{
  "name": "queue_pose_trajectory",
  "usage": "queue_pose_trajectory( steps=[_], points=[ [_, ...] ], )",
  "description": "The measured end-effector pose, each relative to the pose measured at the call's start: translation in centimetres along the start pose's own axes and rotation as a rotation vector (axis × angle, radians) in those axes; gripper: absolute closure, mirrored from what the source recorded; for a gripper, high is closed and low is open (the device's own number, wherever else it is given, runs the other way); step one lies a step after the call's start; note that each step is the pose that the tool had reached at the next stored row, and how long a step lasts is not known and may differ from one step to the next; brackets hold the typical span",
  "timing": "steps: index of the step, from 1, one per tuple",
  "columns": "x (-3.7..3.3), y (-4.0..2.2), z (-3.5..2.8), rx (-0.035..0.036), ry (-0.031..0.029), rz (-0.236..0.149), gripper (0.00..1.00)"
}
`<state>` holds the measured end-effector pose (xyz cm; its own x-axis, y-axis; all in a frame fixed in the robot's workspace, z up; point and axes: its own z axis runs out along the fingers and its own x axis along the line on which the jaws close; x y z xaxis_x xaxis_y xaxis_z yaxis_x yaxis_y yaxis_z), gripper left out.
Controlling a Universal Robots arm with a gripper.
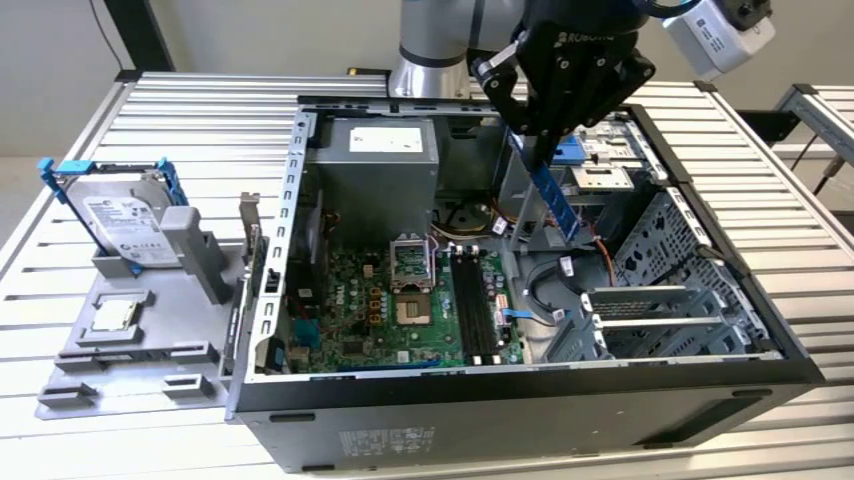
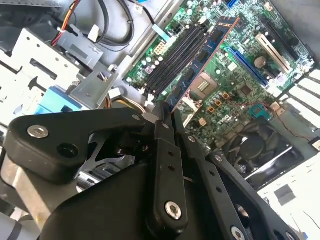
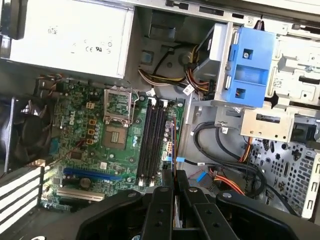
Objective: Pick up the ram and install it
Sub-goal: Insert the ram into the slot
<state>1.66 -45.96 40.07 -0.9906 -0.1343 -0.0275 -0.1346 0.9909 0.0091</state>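
The gripper [image 1: 539, 138] is clamped on the ram [image 1: 557, 195], holding it to the right of the motherboard's black slots [image 1: 469, 300], so the install step likely calls for lining its edge up with one slot.

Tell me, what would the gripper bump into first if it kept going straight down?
Probably the cables or metal beside the motherboard, with the ram in the gripper touching first; depth is hard to judge.

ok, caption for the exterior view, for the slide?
The pincer holds the ram by one end inside the open case, to the right of the motherboard.
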Motion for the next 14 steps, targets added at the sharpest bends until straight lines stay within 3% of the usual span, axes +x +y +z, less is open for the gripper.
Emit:
queue_pose_trajectory(
  steps=[14],
  points=[
    [0.02,0.1,1.31,0.0014,0.0002,0.0,1.0]
  ],
)
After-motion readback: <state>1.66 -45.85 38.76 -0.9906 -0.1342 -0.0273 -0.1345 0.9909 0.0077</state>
